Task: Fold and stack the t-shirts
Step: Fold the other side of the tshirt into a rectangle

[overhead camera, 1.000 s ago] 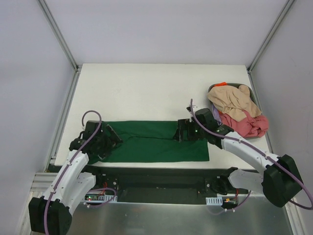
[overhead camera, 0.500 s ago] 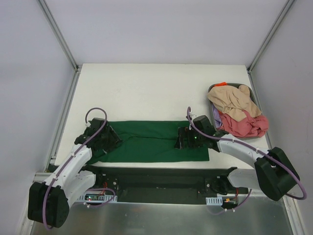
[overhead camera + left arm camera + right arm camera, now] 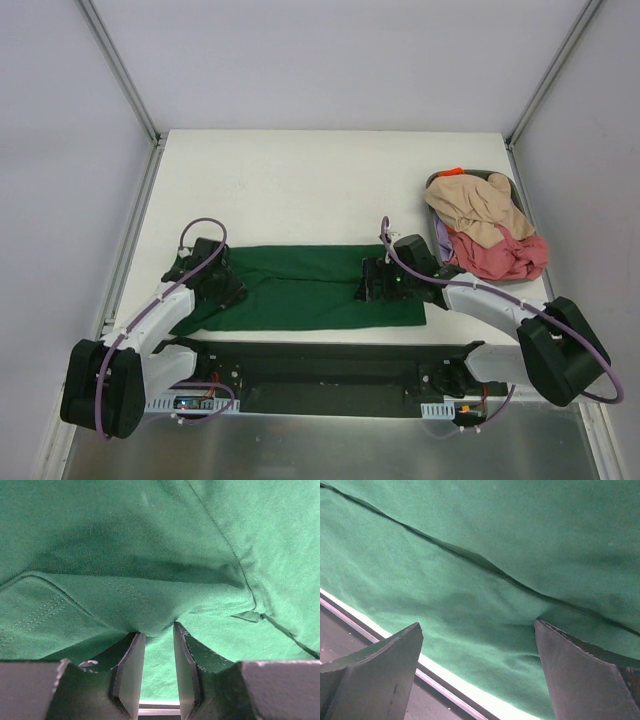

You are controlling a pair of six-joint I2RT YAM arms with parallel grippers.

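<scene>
Green t-shirt lies flat as a long band along the near edge of the desk. Left claw at its left end: narrow gap, cloth ridge bunched at the tips; gripped or not, cannot tell. Right claw near its right end: spread wide, empty, over the cloth. Farther right: beige t-shirt heaped on pink-red t-shirt.

- left arm is reaching forward, low; left gripper is showing jaws narrowly apart
- right arm is reaching inward; right gripper is holding jaws wide
</scene>
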